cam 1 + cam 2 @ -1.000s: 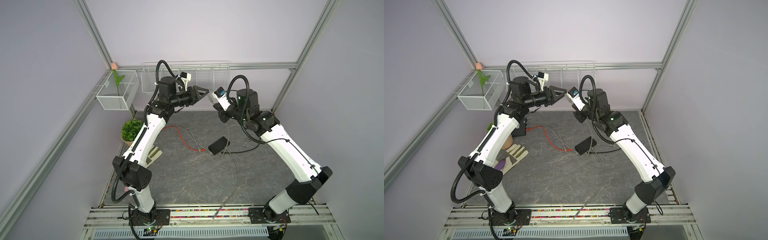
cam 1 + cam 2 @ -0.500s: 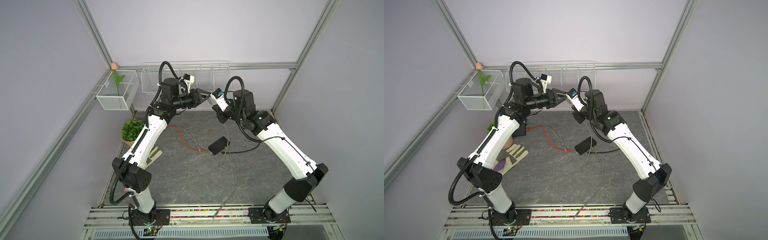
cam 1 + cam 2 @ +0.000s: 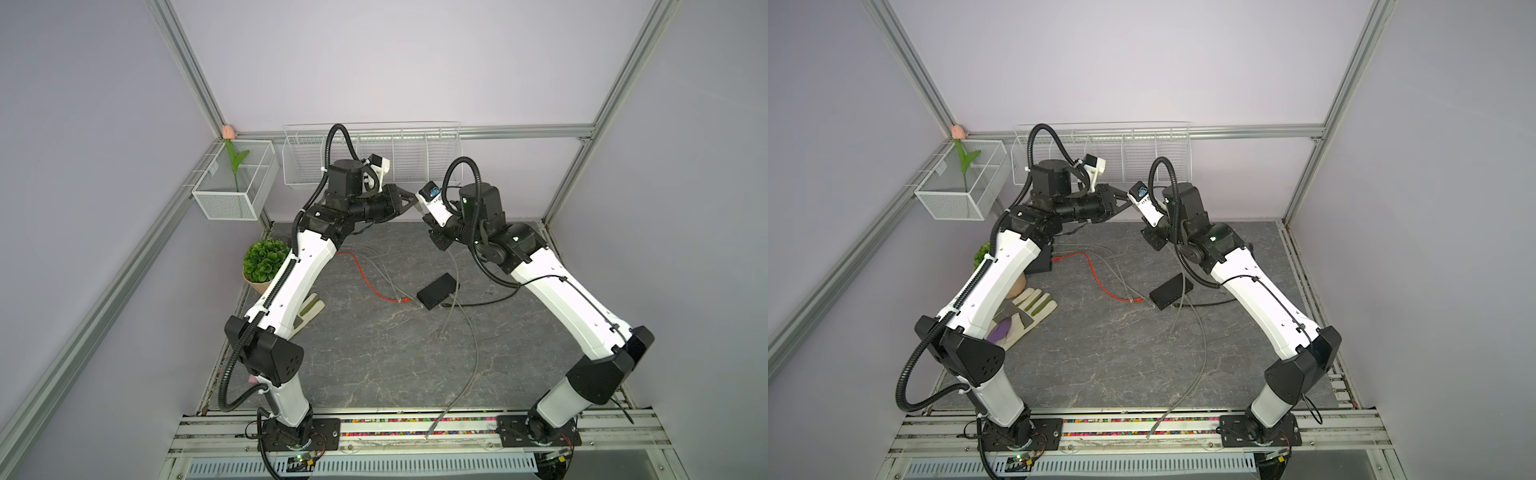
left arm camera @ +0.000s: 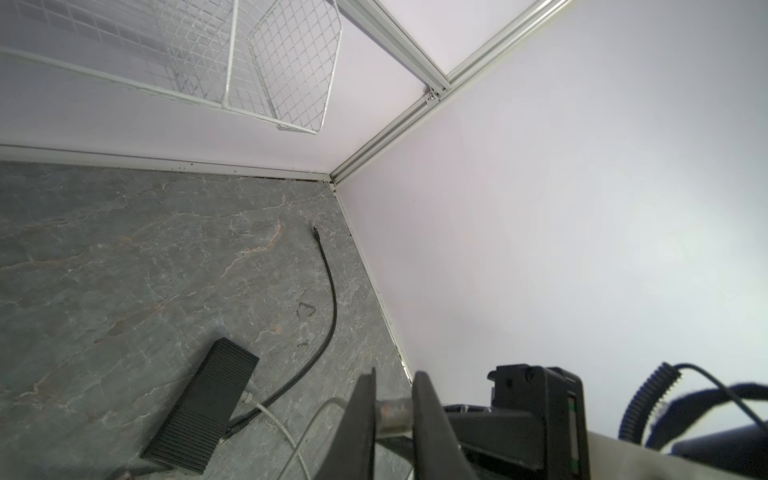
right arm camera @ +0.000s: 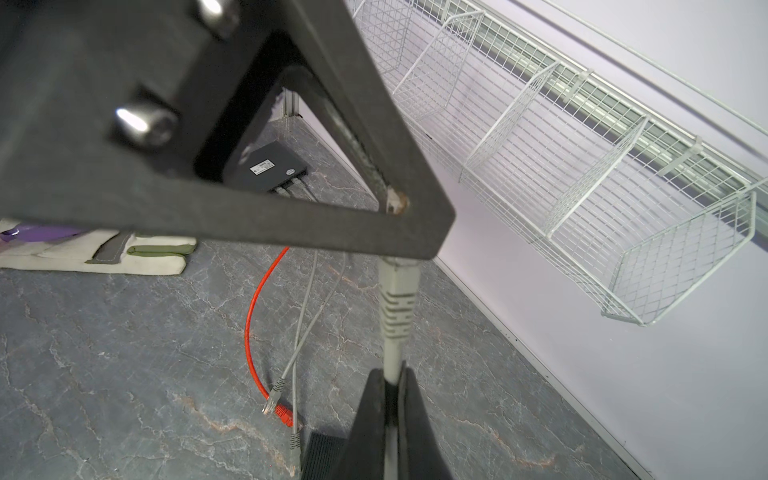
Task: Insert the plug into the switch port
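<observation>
Now, L gripper (image 4: pixel 392 378) pinching grey ribbed plug (image 5: pixel 397 299), R gripper (image 5: pixel 389 376) clamping round cable (image 5: pixel 390 353).

My two top views look down from high at the front, sharing the whole desk (image 3: pixel 374 365). The wrist cameras ride close in, facing opposite back corners; both catch the switch (image 4: pixel 203 399).

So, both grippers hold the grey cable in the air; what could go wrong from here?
The left gripper pinches the small plug of the grey network cable only at its fingertips; it may twist once the right gripper lets go. The cable's slack trails past the black ribbed box and may drag it.
</observation>
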`<state>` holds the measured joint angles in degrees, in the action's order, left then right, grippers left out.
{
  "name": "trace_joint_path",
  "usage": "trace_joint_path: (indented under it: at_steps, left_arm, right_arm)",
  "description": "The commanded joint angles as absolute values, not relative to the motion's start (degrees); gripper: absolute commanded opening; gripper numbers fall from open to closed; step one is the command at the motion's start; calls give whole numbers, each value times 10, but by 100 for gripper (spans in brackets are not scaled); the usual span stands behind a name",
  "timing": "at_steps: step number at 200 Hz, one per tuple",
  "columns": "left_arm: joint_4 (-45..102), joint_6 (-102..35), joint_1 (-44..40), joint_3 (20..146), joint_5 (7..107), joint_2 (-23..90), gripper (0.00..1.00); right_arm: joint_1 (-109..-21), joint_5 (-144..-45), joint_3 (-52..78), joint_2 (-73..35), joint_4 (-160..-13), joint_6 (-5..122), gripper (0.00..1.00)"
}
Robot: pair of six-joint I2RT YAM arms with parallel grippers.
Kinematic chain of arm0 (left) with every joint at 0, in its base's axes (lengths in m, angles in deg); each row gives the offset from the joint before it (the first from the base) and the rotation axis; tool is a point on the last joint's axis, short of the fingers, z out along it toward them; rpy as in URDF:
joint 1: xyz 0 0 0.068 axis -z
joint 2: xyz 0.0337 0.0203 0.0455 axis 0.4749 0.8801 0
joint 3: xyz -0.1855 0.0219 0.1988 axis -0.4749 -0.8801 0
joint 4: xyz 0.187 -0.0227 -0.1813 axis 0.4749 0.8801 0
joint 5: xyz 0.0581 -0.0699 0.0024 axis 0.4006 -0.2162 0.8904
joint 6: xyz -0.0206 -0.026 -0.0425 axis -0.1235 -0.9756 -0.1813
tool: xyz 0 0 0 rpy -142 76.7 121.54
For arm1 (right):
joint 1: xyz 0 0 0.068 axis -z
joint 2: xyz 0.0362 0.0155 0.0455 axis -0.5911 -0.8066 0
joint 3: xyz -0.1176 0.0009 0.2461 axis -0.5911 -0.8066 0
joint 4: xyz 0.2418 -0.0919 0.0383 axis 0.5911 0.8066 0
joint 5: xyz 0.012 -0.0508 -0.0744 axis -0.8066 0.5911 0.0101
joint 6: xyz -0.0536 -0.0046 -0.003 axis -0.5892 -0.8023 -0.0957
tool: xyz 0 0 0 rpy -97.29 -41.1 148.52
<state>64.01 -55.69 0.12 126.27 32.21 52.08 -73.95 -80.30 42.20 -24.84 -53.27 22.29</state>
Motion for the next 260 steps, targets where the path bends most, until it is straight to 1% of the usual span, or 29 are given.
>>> trace_joint_path:
  at_steps: [1,14,22,28,33,47,58,70,80,86,98,111,117,124,141,150,161,179,196,209,245,260]
  left_arm:
    - [663,-531,12,1287,323,518,8]
    - [661,-525,12,1288,319,517,5]
    - [660,-521,12,1289,314,517,3]
    - [659,-516,11,1290,309,517,2]
    - [658,-512,10,1290,303,519,1]
    - [651,-501,5,1289,283,517,0]
    - [641,-489,0,1285,262,514,0]
    - [634,-471,-4,1281,243,513,0]
    - [621,-462,-7,1274,220,512,0]
    - [606,-463,-10,1268,204,510,0]
    - [566,-475,-17,1252,175,504,0]
    - [530,-497,-30,1247,149,500,0]
    - [516,-508,-36,1248,138,498,0]
    - [498,-519,-41,1249,127,497,0]
    - [485,-530,-43,1258,105,496,0]
    - [467,-545,-43,1252,91,494,0]
    - [453,-556,-43,1241,81,489,0]
    - [426,-576,-42,1221,68,484,0]
    - [387,-611,-41,1210,53,482,0]
    - [378,-619,-40,1207,49,480,0]
    - [378,-626,-31,1210,40,481,0]
    - [383,-623,-27,1211,39,480,0]
  right_arm:
    - [-747,-787,412,-236,-541,211,12]
    - [-747,-791,407,-227,-539,214,22]
    - [-746,-805,406,-220,-536,220,37]
    - [-744,-826,408,-215,-527,226,52]
    - [-741,-849,414,-209,-519,232,59]
    - [-727,-911,447,-199,-475,254,68]
    - [-709,-948,473,-192,-444,265,72]
    - [-680,-998,491,-180,-420,273,72]
    - [-651,-1036,499,-171,-415,291,64]
    - [-629,-1069,502,-167,-416,306,62]
    - [-575,-1159,512,-168,-423,350,64]
    - [-516,-1312,508,-178,-472,428,68]
    - [-498,-1363,500,-185,-503,466,69]
    - [-484,-1403,494,-193,-535,500,69]
    - [-484,-1474,496,-214,-579,543,69]
    - [-484,-1514,491,-227,-621,586,69]
    - [-484,-1538,495,-246,-637,615,66]
    - [-489,-1560,494,-270,-655,642,64]
    - [-494,-1558,488,-281,-665,645,63]
    - [-500,-1567,489,-292,-684,662,58]
    - [-524,-1582,518,-321,-657,651,55]
    - [-532,-1581,522,-327,-652,647,50]
